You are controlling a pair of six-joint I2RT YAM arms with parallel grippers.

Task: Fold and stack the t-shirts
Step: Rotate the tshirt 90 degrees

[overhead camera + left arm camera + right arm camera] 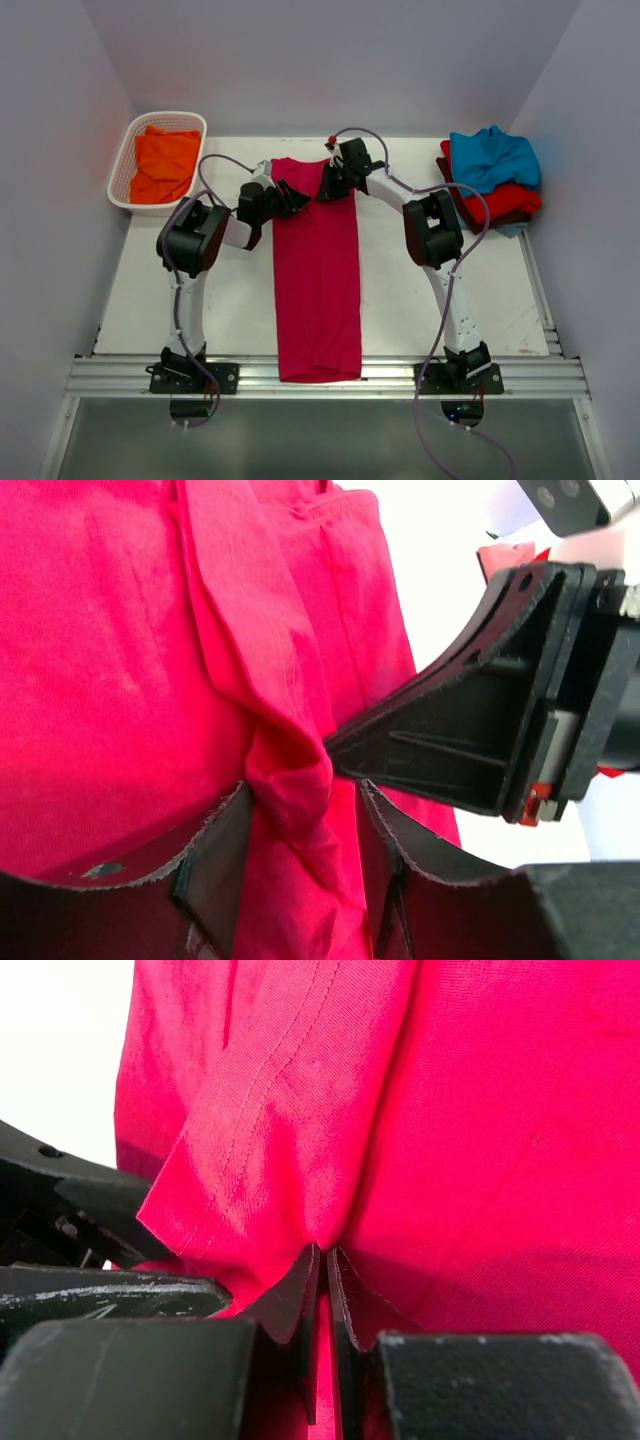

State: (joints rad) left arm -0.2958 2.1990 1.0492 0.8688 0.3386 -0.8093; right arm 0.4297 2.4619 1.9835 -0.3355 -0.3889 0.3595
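White table [420,300], floppy crimson-pink t-shirt [317,280]: right gripper [330,183] pinches its top edge, left gripper [292,198] half-closed around a fold, so grab hems.

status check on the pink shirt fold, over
Right pincer shut on crimson-pink shirt at its far end. Left pincer part open, cloth bunched between its fingers. Shirt lies as a long strip mid-table. Nothing in the way.

Both arms [300,195] crowd the crimson-pink shirt's [317,290] far end.
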